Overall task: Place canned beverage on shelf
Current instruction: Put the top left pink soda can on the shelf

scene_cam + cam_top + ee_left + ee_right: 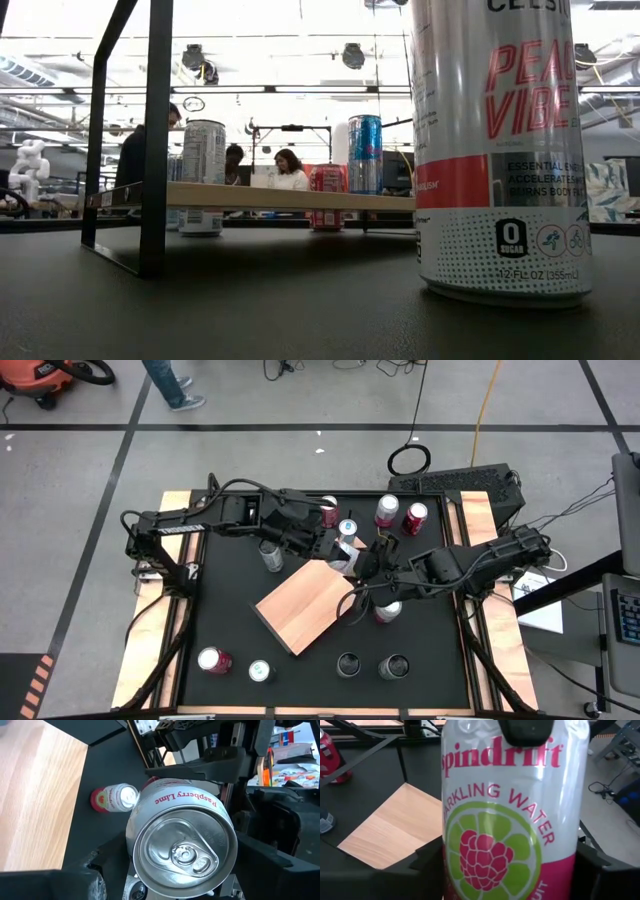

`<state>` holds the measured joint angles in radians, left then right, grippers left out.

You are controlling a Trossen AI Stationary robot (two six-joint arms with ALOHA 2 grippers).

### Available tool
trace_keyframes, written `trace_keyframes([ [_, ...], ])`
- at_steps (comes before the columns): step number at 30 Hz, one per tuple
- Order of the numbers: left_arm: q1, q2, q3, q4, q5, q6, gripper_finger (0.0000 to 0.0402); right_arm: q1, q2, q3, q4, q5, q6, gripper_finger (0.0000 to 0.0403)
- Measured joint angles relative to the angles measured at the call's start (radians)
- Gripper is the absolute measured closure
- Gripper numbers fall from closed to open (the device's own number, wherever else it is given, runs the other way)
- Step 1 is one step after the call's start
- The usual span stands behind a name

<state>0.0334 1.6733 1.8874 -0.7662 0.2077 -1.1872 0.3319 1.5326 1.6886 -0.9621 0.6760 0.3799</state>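
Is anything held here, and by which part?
The Spindrift can is held by the left gripper near its top. The right gripper brackets its body, but a grip there cannot be told.

Spindrift can (507,815): white, pink lettering, green lime ring, red raspberry. Shelf (305,605): light-brown wood grain, thin black edge. Tabletop (230,615): black. Foreground can (500,150): white, red band, dotted base.

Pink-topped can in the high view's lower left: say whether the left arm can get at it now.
Probably not yet. The left gripper is shut on the white raspberry-lime can, so its fingers are full. Otherwise the pink-topped can stands in the open on the black tabletop, one silver-topped can beside it.
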Motion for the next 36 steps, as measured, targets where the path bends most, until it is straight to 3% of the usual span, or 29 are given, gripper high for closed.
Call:
trace_keyframes([
  [5,0.003,0.000,0.000,0.001,-0.006,0.025,0.0110,-0.004,0.000,0.000,-0.001,0.003,-0.004,0.0142],
  [16,0.026,-0.029,0.001,0.002,0.018,0.134,0.0039,-0.006,-0.005,0.000,-0.002,-0.025,-0.001,0.0135],
  [30,0.036,-0.074,0.003,0.005,0.051,0.310,0.0035,-0.047,-0.005,-0.001,0.059,-0.174,-0.035,0.0134],
  [36,0.036,-0.072,0.002,-0.069,-0.019,0.372,0.0035,-0.076,-0.006,-0.001,0.090,-0.240,-0.044,0.0134],
])
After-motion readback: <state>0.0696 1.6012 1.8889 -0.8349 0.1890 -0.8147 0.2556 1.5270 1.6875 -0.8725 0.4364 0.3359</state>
